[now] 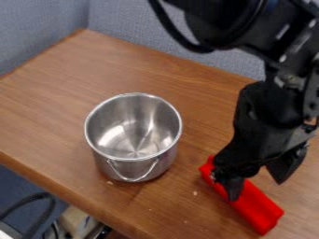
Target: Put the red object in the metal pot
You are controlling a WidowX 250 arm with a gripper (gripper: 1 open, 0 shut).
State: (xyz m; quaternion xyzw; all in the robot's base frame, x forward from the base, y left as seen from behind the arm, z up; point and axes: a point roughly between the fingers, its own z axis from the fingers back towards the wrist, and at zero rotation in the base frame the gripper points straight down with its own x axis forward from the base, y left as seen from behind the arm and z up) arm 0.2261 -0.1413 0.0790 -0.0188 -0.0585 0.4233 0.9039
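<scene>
end effector (259,175) wide open astride one red object (248,200), holding nothing; one metal pot (133,134) beside

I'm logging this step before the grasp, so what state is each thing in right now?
red object: lying flat on the table, outside the pot, not yet gripped.
metal pot: upright, empty.
tool: open, pointing down, astride the far half of the red object.
table: bears both pot and red object.

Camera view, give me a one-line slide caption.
Open gripper poised over the red object on the wooden table, beside the empty metal pot.
</scene>
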